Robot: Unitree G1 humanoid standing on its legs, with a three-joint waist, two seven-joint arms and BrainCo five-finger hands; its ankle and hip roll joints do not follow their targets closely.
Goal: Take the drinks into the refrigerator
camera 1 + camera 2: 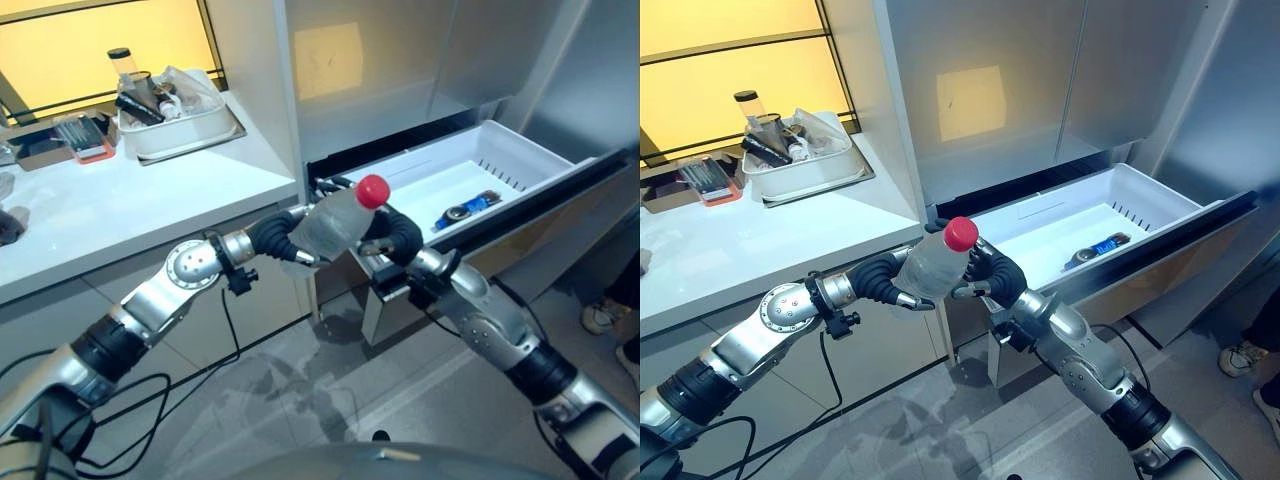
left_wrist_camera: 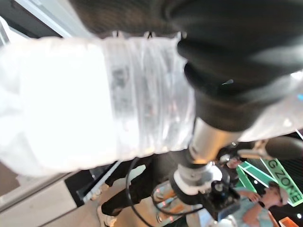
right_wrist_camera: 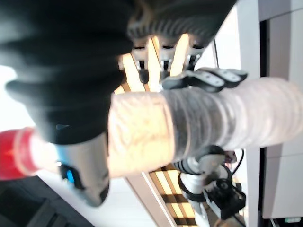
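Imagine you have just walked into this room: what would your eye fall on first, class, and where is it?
First, the clear bottle with its red cap, held in mid-air between the left hand and the right hand, in front of the fridge. Behind it the white drawer stands pulled open, with a small blue item lying inside. To the left, a white tub of clutter sits on the counter.

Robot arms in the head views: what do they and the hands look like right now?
Both arms are silver-grey metal with rounded joint housings and black bands between segments. The left hand and right hand have dark ribbed covers over the wrist and back. In the right wrist view, silver fingers end in dark tips.
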